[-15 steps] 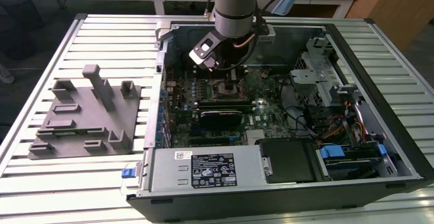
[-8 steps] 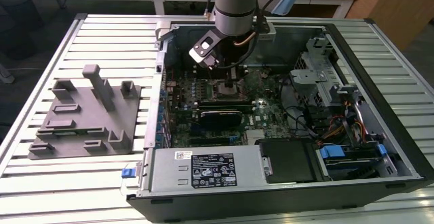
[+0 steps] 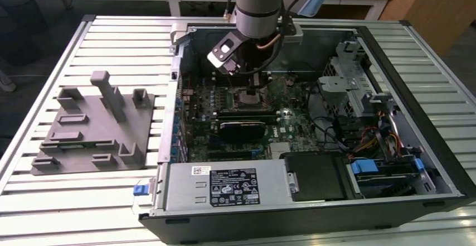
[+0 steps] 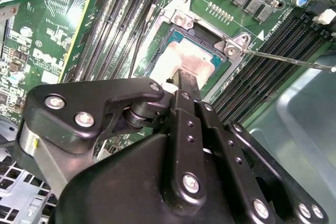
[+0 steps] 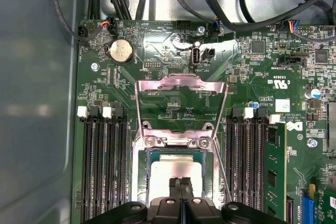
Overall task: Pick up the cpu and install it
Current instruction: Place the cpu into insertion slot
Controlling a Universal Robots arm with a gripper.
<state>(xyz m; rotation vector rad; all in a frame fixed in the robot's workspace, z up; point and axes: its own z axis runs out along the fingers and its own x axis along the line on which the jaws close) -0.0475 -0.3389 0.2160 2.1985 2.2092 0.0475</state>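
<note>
Slatted metal table (image 3: 74, 212) with a grey fixture (image 3: 82, 140) beside an open computer case (image 3: 297, 226).

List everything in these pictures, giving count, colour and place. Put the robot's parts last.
table: one, pale slatted metal, under everything.
fixture: one, grey, on the table at the exterior view's left.
computer case: one, black, open, beside the fixture.
power supply: one, silver with a black label, inside the case.
motherboard: one, green, inside the case.
socket: one, metal-framed, open, on the motherboard.
cpu: one, silvery-white, lying in the socket.
coin battery: one, silver, on the motherboard, apart from the socket.
memory slots: two banks, black, flanking the socket.
arm: one, grey, reaching into the case.
gripper: one, black, shut, tips at the cpu.
</note>
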